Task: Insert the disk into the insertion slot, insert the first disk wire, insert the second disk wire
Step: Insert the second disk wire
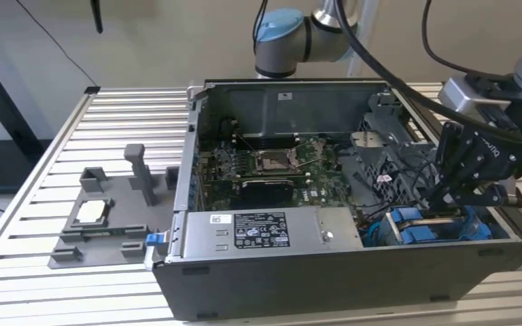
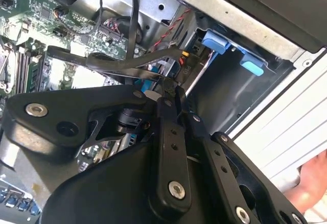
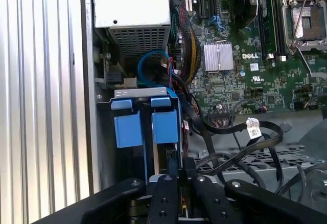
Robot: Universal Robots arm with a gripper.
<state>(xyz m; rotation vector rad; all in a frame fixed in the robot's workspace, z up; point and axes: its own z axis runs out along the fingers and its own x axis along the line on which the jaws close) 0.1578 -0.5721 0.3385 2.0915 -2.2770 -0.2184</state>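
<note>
Low at the exterior view's right, inside the near corner of the open computer case, the black gripper hangs over the drive bay. In the first wrist view its fingers stand drawn almost together, with only a thin gap, over the blue parts; whether they pinch anything I cannot tell.

Just under the gripper sits the disk, already down in the insertion slot, a dark grey cage at the case's near right corner. What shows of the disk is its bright blue plastic frame, with two square blue end tabs side by side. It appears to stand on edge, long axis running down into the cage, tabs pointing up out of the bay.

Black flat cables loop loosely just beside the bay, one bearing a small white tag, and a bundle of thin coloured wires runs close by.

Farther left in the case lies the green motherboard with its square metal socket. Along the near wall sits a grey labelled power-supply box. The case rests on a ribbed, slatted table. On that table, well to the left, lies a grey plastic fixture.
</note>
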